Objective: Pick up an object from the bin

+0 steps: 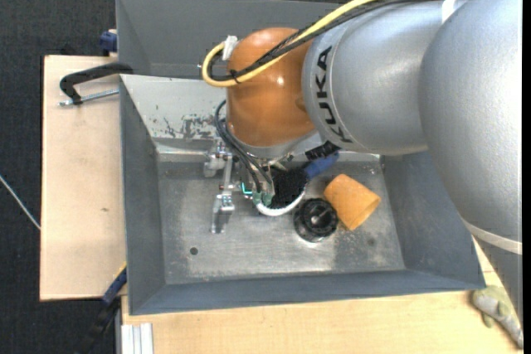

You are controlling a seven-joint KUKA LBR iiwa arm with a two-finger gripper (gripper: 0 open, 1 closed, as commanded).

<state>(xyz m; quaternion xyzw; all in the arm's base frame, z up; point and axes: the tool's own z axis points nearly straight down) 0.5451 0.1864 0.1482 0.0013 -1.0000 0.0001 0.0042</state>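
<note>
My gripper (222, 214) reaches down to the bin floor left of centre, under the arm's orange cover, and its metal tip stands over bare floor. Just to its right lies a black object with a white ring-like edge (280, 191), partly hidden by the gripper's body. Further right sit a round black knob-like thing (315, 219) and an orange cone-shaped cup (353, 200) lying on its side. A blue piece (320, 166) pokes out behind them, under the arm. I see nothing held in the gripper.
The arm and its orange cover hide part of the back of the bin floor. The floor to the left of and in front of the gripper is bare metal with a small dark spot. The bin's sloped walls rise on all sides.
</note>
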